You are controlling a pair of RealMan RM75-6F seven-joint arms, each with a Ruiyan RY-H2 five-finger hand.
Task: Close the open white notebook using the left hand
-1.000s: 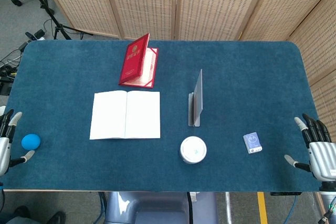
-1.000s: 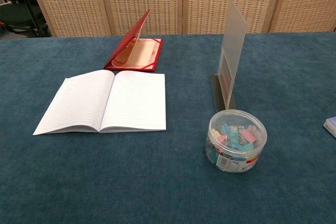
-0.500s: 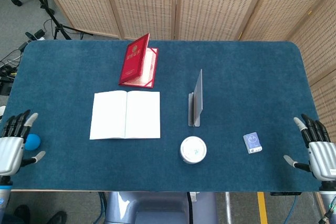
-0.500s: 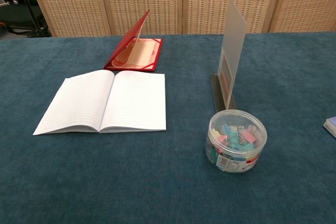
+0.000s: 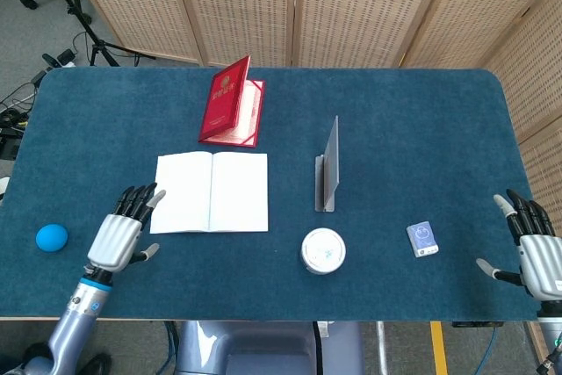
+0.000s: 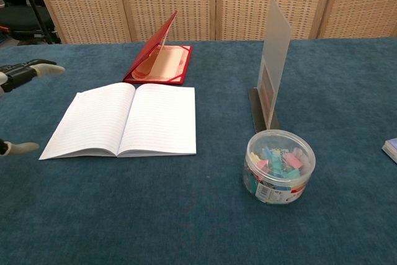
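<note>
The white notebook (image 5: 210,192) lies open and flat on the blue table, left of centre; the chest view shows its lined pages (image 6: 124,120). My left hand (image 5: 121,233) hovers just off the notebook's near left corner, fingers spread and holding nothing. In the chest view only its fingertips (image 6: 42,68) and thumb show at the left edge. At the table's near right corner my right hand (image 5: 533,252) stays open, far from the notebook.
A red booklet (image 5: 232,112) stands half open behind the notebook. A grey sign stand (image 5: 327,169) rises to its right, with a clear tub of clips (image 5: 323,250) in front. A blue ball (image 5: 51,237) and a small blue card (image 5: 422,239) lie near the front edge.
My left hand has moved right from the table's left edge, past the blue ball, to the notebook's near left corner. The right hand has barely shifted.
</note>
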